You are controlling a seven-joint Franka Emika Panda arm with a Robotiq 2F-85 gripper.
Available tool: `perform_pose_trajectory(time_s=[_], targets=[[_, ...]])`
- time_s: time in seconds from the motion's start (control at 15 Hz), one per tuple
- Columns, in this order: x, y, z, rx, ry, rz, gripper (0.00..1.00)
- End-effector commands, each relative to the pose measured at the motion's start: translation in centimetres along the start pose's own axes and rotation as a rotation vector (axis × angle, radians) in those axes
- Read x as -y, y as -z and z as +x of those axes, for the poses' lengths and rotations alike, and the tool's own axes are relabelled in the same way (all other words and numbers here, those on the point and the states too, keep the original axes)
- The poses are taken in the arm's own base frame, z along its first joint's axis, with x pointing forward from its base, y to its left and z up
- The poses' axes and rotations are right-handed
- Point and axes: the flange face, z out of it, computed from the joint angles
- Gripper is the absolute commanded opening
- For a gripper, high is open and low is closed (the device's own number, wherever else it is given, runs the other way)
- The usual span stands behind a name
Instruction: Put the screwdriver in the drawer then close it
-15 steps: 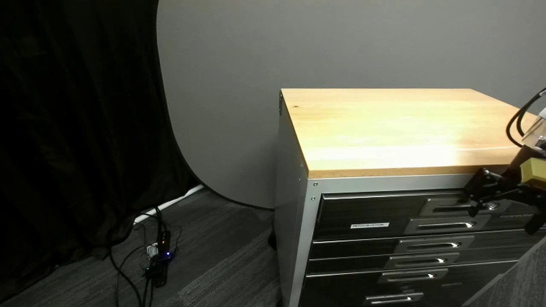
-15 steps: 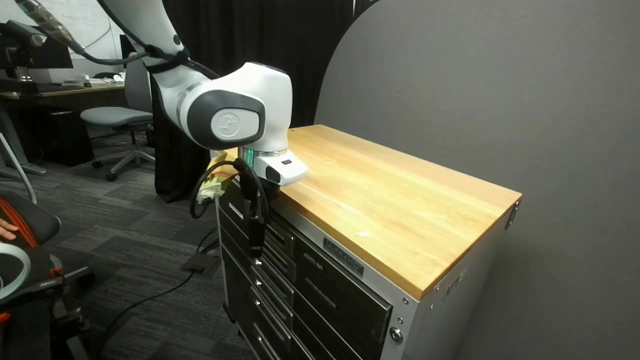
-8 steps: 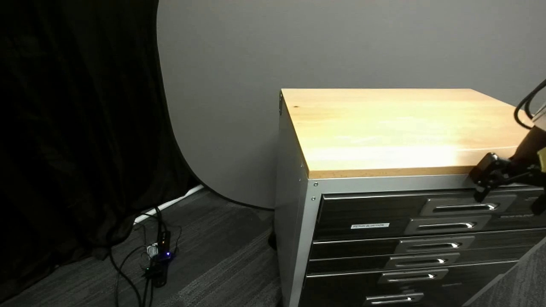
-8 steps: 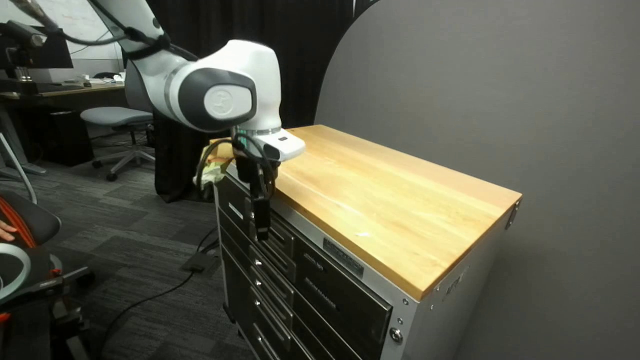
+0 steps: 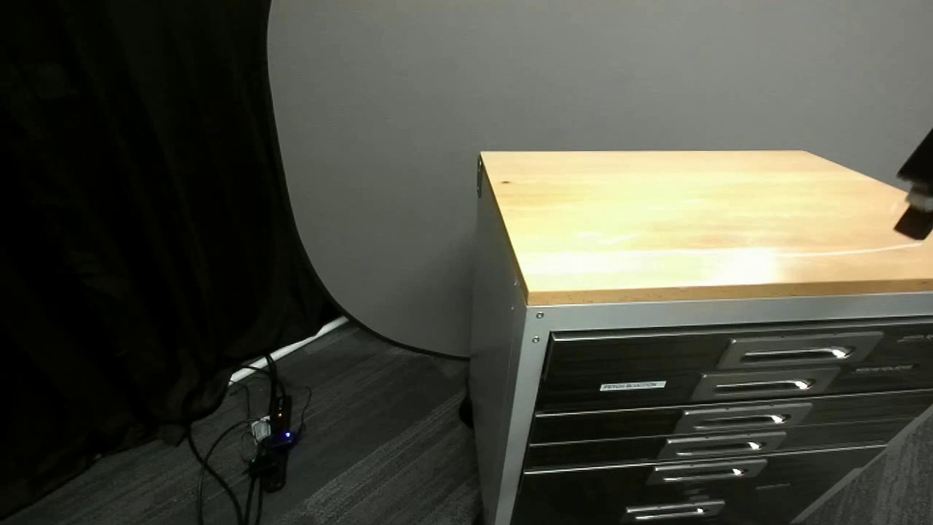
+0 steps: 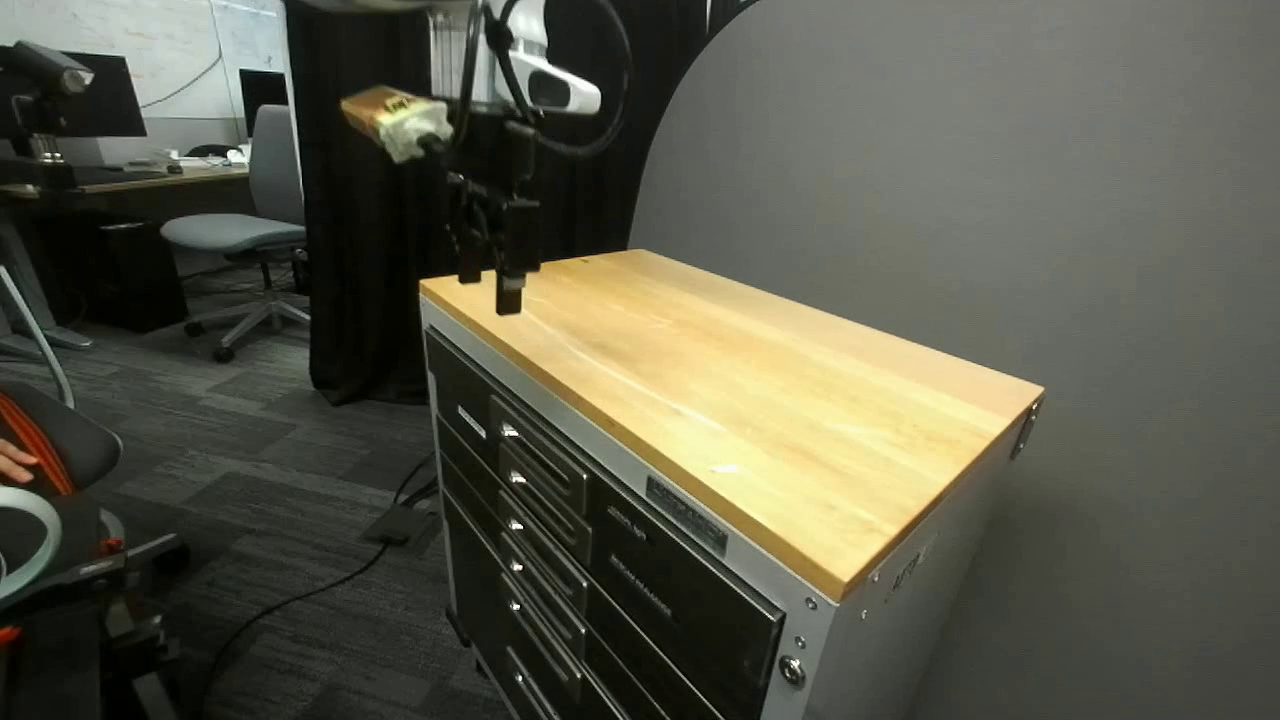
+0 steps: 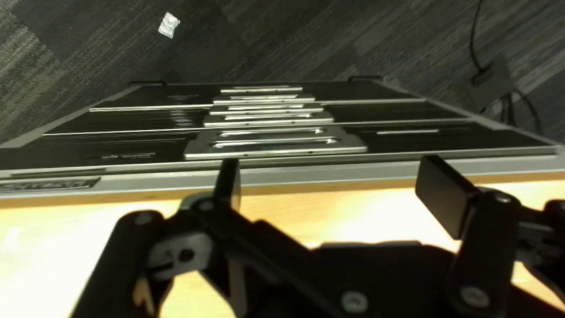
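The pincer [image 7: 334, 190] hangs up there now, fingers [image 7: 441, 201] spread well apart, above the wooden bench [image 6: 760, 390] near its front edge, and below that edge the uppermost drawer [image 5: 641, 354] sits closed in the cabinet [image 6: 925, 620] (where the screwdriver lies, these views don't let me say)

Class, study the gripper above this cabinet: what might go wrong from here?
If lowered, the open gripper could strike the wooden top beneath it. The looped cable above it might snag. The top drawer looks shut and no screwdriver shows in any view, so a missed placement may go unnoticed.
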Motion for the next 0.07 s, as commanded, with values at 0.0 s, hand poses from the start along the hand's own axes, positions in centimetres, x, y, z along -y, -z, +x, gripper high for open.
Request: perform_pose_trajectory(time_s=[0.0], targets=[[0.27,1.75,-0.41,0.014,0.033,0.011,1.0]])
